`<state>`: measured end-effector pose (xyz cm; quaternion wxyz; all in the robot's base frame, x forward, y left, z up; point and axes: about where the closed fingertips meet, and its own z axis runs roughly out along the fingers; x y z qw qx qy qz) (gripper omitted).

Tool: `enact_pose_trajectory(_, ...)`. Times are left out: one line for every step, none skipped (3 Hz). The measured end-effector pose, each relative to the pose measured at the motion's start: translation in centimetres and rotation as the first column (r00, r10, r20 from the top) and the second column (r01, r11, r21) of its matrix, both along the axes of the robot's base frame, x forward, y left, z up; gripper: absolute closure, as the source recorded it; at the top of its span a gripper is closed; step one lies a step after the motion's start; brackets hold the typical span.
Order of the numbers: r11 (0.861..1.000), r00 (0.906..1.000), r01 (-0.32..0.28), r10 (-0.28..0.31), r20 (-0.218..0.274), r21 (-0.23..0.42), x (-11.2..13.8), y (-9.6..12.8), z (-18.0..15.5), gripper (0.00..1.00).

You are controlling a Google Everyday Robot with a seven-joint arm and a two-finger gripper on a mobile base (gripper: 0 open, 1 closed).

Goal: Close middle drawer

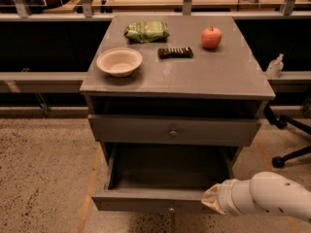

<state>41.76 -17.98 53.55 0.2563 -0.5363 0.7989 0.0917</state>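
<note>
- Drawer [146, 199]: low in the cabinet [218, 74], pulled out toward the camera, flat front facing it, long axis running left-right.
- Knob [171, 209]: mid-front, at the lower edge.
- Gripper [211, 204]: at the front's right end; whether open or closed can't be told.

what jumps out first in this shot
The middle drawer stands far out of the grey cabinet, low in the view. The gripper is at the right end of that drawer's front, on a white arm entering from the lower right. On the cabinet top, a red apple sits near the back right.
</note>
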Motion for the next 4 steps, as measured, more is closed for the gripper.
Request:
enact_pose_trajectory(0.998, 0.9984, 0.055, -0.055, -0.016, 0.004, -0.4, -0.4, -3.6, 1.00)
enact_pose_trajectory(0.996, 0.9956, 0.093, -0.093, -0.011, 0.007, -0.7, -0.8, -6.6, 1.00)
enact_pose_trajectory(0.993, 0.9934, 0.112, -0.112, 0.024, 0.031, -0.5, -0.7, -9.1, 1.00)
enact_pose_trajectory(0.988, 0.9849, 0.137, -0.143, 0.097, 0.070, 0.9, -0.7, -12.1, 1.00)
